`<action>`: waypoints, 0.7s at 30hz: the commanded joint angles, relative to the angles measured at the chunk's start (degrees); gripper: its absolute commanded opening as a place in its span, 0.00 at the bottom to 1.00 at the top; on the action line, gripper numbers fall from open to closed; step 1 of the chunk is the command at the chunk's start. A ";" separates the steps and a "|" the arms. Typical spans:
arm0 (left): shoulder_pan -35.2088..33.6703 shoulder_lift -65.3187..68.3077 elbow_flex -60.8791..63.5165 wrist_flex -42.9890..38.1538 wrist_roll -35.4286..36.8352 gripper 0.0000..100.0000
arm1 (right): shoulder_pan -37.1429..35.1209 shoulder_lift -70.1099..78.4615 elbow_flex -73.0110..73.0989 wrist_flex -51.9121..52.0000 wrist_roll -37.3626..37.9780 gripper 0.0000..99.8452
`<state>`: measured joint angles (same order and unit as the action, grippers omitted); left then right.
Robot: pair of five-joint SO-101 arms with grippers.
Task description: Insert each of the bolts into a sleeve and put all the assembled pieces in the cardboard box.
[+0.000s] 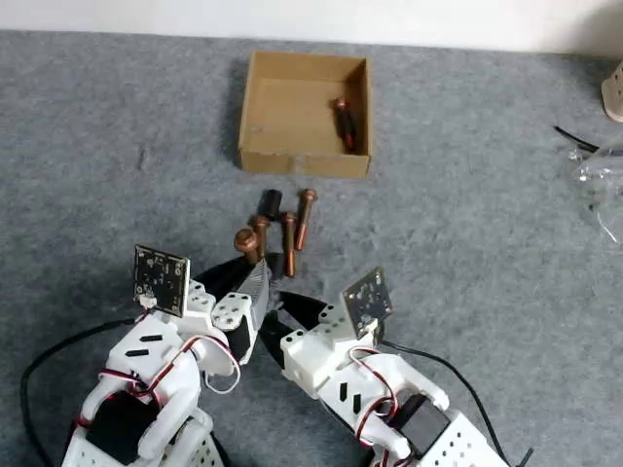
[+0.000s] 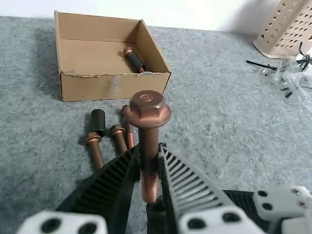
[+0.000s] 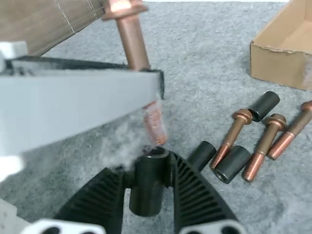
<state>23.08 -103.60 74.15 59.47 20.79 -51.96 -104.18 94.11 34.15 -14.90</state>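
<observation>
I'm pinching a bolt (image 2: 148, 117) head-up in my left pincer (image 2: 147, 151), its tip hanging just over the sleeve (image 3: 146, 187) my right pincer (image 3: 147, 165) is gripping. Any tilt risks jamming the threads against the rim.

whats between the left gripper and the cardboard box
Loose bolts and a black sleeve lie on the grey mat there, seen in the high and left wrist views.
</observation>
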 commanded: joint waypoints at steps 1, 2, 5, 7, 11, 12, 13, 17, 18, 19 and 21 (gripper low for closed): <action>1.19 -0.22 -1.54 0.09 -0.26 0.00 | -0.66 -1.19 -1.45 -0.40 3.87 0.00; 1.19 -0.22 -1.45 0.09 -0.26 0.00 | -0.66 -1.19 -1.45 -0.40 4.31 0.00; 1.19 -0.22 -1.45 0.09 -0.18 0.00 | -0.66 -1.19 -1.36 -1.27 4.40 0.00; 1.19 -0.22 -1.45 0.09 -0.18 0.00 | -0.66 -1.19 -1.27 -2.68 4.57 0.00; 1.01 -0.22 -1.45 0.18 -0.18 0.00 | -0.48 -1.19 -1.01 -4.09 8.97 0.00; 0.92 -0.22 -1.54 0.18 -0.18 0.00 | -0.48 -1.19 -1.01 -4.53 9.58 0.00; 0.92 -0.22 -1.63 0.18 -0.18 0.00 | -0.48 -1.19 -1.01 -4.88 9.85 0.00; 1.19 -0.22 -3.12 0.09 -0.18 0.00 | -0.40 -1.10 -0.66 -5.76 9.93 0.00; 1.19 -0.22 -3.82 0.09 -0.18 0.00 | -0.40 -1.10 -0.22 -5.93 10.02 0.00; 1.19 -0.22 -4.70 0.09 -0.18 0.00 | -0.40 -1.10 0.22 -6.11 10.02 0.00; 1.10 -0.22 -6.02 0.18 -0.18 0.00 | -0.31 -1.10 0.31 -6.11 10.02 0.00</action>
<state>23.16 -103.52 72.57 59.65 20.70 -52.04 -104.18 94.99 30.73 -5.67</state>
